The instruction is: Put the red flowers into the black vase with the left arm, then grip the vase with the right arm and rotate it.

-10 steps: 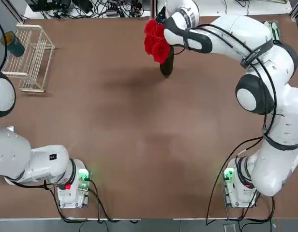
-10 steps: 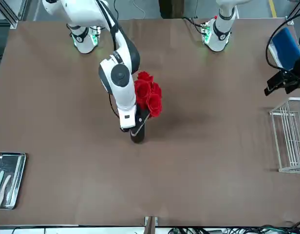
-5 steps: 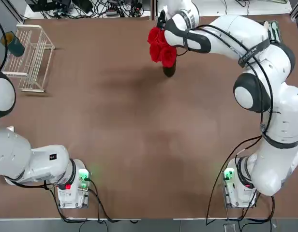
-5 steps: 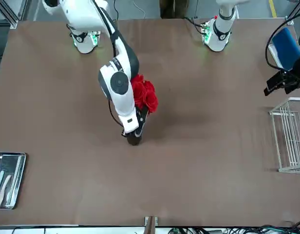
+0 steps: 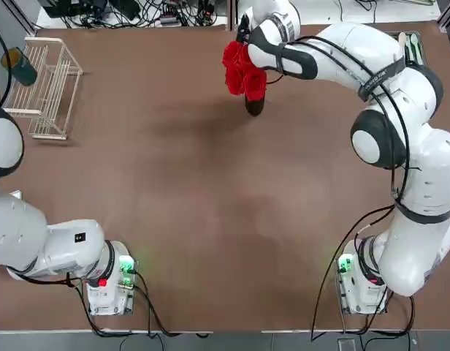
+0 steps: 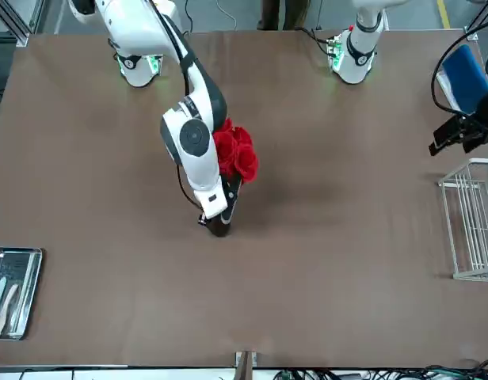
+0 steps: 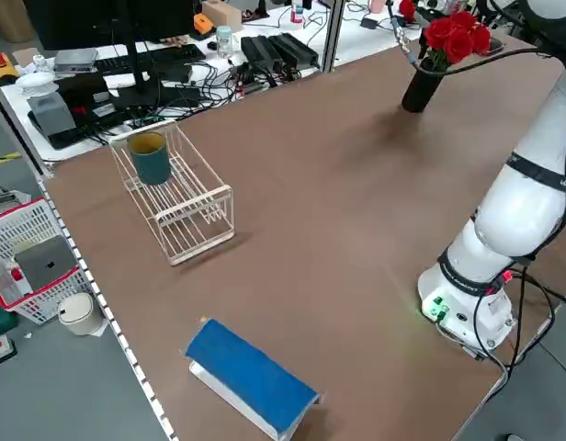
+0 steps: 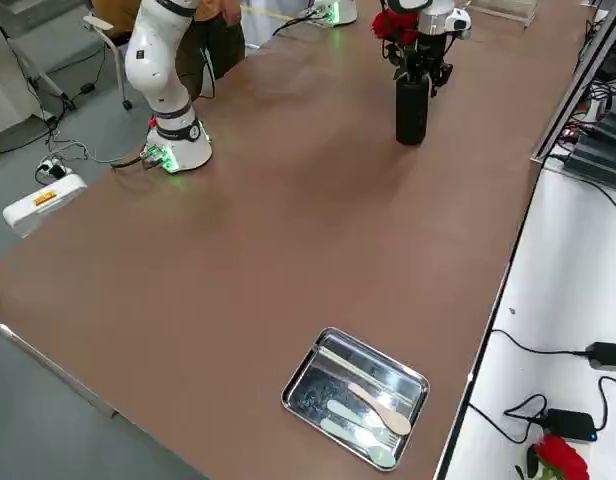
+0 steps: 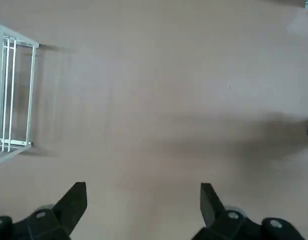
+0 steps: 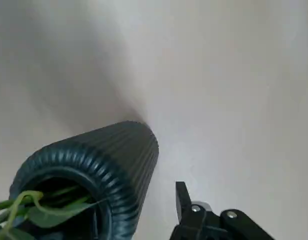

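Observation:
The black vase (image 5: 254, 107) stands upright at the far middle of the table, ribbed and dark (image 10: 101, 165). The red flowers (image 5: 242, 67) sit in its mouth, blooms leaning toward the robot's left (image 6: 236, 153). My right gripper (image 6: 215, 210) reaches down beside the vase's upper part (image 8: 411, 110). In the right wrist view only one finger (image 10: 182, 196) shows, with bare table between it and the vase wall. My left gripper (image 9: 141, 194) hangs open and empty, high over the table's left side.
A white wire rack (image 5: 46, 88) holds a dark green cup (image 7: 152, 158) at the far left. A blue box (image 7: 251, 377) lies near the left edge. A metal tray (image 8: 356, 395) with cutlery sits at the far right corner.
A second ago the vase already stood upright beside the right gripper. It has since shifted a little with the flowers, and has hardly moved in the last half second. The left arm stayed still.

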